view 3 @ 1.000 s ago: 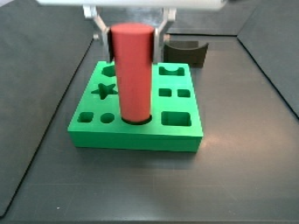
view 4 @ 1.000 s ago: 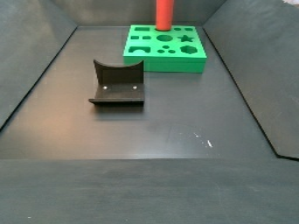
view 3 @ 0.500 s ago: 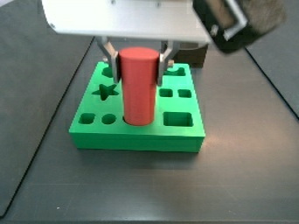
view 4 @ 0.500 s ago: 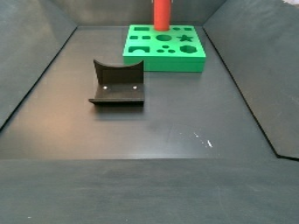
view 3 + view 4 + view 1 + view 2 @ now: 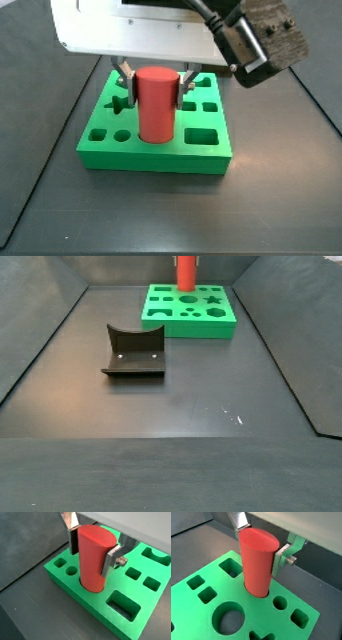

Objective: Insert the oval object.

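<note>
My hand (image 5: pixel 93 551) clamped on oval object (image 5: pixel 93 558), pads flanking upper half. Peg upright, foot entered in green block (image 5: pixel 117 619) slot. Judged rigid, light, smooth-sided, likely slippery; grip flat flanks near top.

Wrist views close above green block (image 5: pixel 100 607); side views oppose, sharing it; gripper (image 5: pixel 156 72) overhead.

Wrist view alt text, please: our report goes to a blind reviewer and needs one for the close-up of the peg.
A red oval peg stands upright with its lower end in a hole of the green block, while the gripper has a silver finger on either side of its upper part. Other cutouts in the block are empty.
</note>
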Robot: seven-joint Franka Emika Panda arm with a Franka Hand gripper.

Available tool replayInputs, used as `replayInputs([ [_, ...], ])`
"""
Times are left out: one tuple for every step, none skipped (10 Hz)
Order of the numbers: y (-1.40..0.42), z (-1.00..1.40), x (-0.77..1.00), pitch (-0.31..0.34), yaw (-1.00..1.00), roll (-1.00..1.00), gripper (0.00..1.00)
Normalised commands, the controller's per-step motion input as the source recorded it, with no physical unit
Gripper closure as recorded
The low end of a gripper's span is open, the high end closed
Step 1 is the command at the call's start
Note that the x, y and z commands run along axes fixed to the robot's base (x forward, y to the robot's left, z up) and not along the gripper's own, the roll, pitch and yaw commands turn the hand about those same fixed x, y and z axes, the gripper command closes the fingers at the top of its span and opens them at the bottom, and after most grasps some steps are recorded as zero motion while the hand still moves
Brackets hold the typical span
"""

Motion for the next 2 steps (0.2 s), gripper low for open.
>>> replayInputs([
  [0.00, -0.07, -0.02, -0.046, 0.00, 0.00, 1.00],
  [0.00, 0.00, 0.00, 0.000, 0.00, 0.00, 1.00],
])
